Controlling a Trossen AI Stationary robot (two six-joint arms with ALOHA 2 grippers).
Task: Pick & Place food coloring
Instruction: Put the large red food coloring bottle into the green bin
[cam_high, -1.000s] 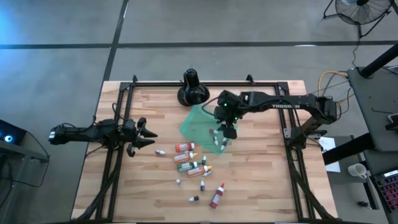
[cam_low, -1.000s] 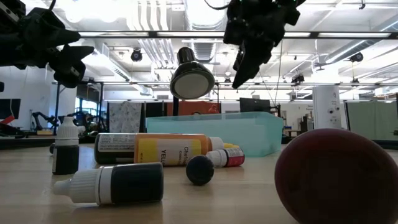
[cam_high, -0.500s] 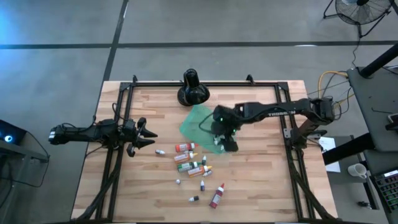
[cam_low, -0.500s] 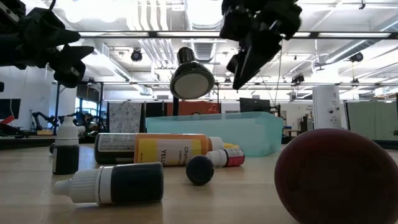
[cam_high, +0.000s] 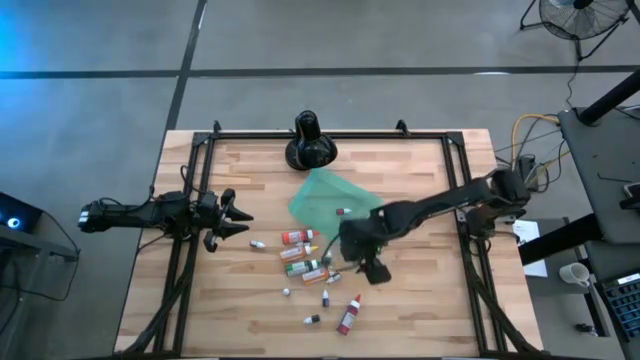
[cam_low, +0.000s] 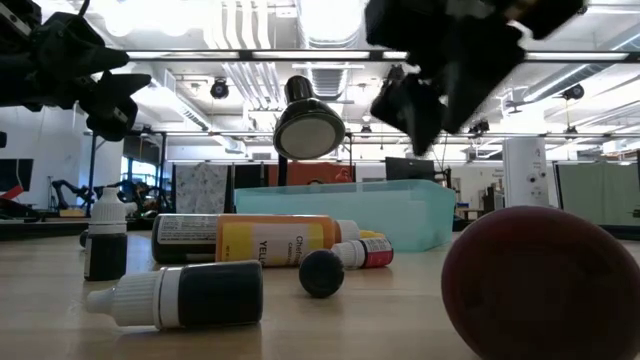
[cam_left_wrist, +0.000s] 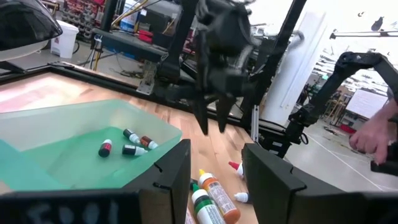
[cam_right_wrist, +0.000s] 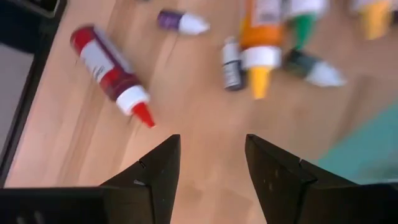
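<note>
Wooden tabletop: we log right gripper mid-table, jaws apart, empty, beside scattered food coloring; left gripper at left edge, likewise.

Two claws are in sight: the left claw and the right claw. One teal tray sits on the desk, with four small bottles inside it. About a dozen bottles lie loose just beside the right claw; the smallest cannot be counted surely. One black stand is present.
</note>
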